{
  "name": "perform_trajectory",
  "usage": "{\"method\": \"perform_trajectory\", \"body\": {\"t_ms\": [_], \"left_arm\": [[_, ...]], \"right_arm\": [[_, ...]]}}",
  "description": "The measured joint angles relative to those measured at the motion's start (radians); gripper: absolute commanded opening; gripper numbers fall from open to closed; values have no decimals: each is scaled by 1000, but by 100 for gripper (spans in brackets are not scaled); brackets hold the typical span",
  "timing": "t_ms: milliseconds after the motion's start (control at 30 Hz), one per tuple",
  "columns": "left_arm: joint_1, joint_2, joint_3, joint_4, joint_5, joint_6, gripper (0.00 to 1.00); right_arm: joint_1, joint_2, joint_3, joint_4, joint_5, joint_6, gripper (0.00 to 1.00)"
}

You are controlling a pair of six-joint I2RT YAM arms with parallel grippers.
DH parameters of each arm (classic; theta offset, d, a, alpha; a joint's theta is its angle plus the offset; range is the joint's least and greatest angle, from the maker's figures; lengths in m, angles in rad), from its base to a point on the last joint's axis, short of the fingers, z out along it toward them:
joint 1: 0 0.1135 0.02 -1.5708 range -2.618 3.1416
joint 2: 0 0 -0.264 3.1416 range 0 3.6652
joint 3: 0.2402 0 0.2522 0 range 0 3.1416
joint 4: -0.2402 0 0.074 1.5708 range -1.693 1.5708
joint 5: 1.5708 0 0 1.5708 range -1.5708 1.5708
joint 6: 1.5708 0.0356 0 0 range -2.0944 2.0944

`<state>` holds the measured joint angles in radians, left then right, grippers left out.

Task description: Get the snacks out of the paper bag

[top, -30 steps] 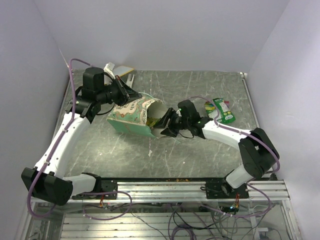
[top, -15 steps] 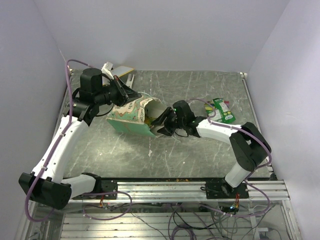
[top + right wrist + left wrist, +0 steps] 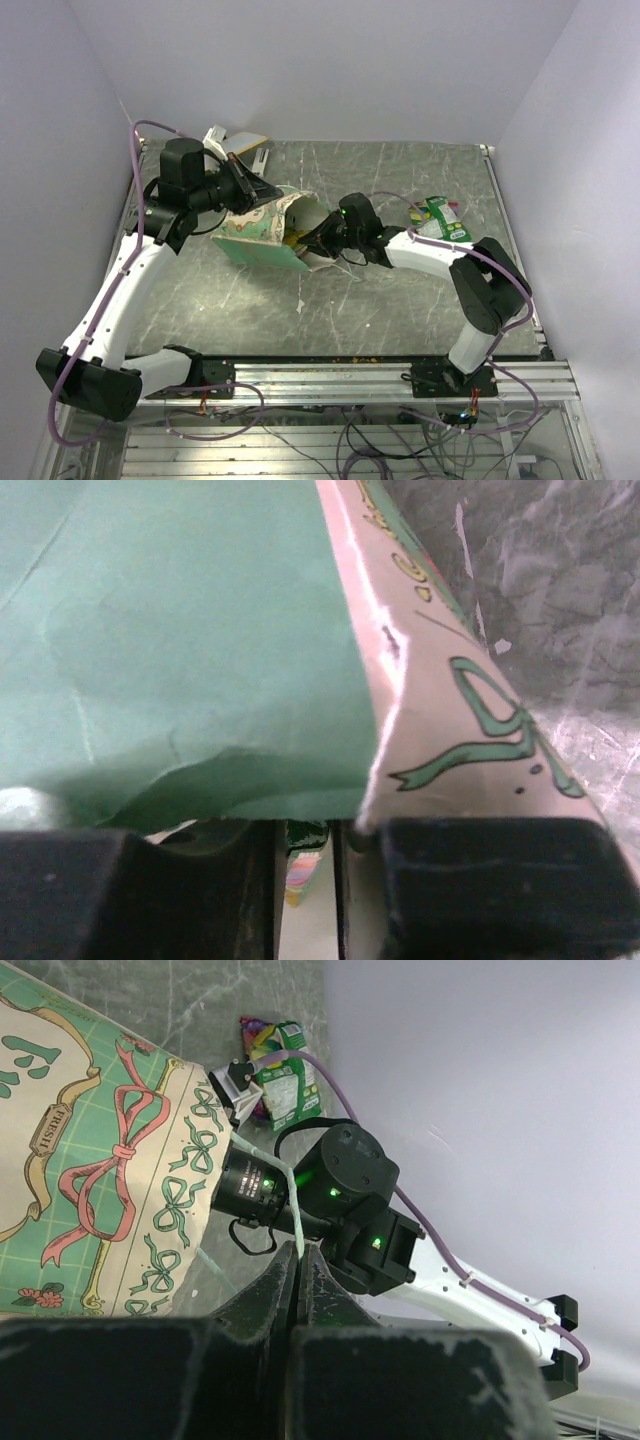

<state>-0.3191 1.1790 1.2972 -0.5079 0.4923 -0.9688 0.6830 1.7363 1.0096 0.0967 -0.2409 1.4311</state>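
The paper bag [image 3: 262,232] lies on its side with its mouth facing right, and its teal side [image 3: 180,630] and cream panel [image 3: 450,720] fill the right wrist view. My left gripper [image 3: 262,192] is shut on the bag's thin string handle [image 3: 293,1210] at the upper rim; its fingertips [image 3: 298,1252] press together. My right gripper [image 3: 312,243] is inside the mouth. Its fingers stand close together [image 3: 305,830] around a dark-green, pastel-striped snack packet [image 3: 305,875]. A green snack [image 3: 447,220] and a colourful one [image 3: 418,215] lie on the table to the right.
A flat white and yellow card [image 3: 243,140] lies at the back left corner. The metal rail [image 3: 330,375] runs along the near edge, with walls close on the left, back and right. The green snack [image 3: 285,1085] also shows behind the right arm in the left wrist view.
My right gripper has pushed left into the bag's mouth and its jaws have narrowed. The left gripper has kept its hold on the string handle.
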Motion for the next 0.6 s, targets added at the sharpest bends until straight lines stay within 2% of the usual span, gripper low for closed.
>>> {"method": "perform_trajectory", "body": {"t_ms": [333,600], "left_arm": [[-2,-21,-26,2,0,0,7],[-2,-21,-29,6,1,0,7]], "right_arm": [[0,-22,-2,-13,11,-18,0],[0,-56,-2,-20,13,-40,0]]}}
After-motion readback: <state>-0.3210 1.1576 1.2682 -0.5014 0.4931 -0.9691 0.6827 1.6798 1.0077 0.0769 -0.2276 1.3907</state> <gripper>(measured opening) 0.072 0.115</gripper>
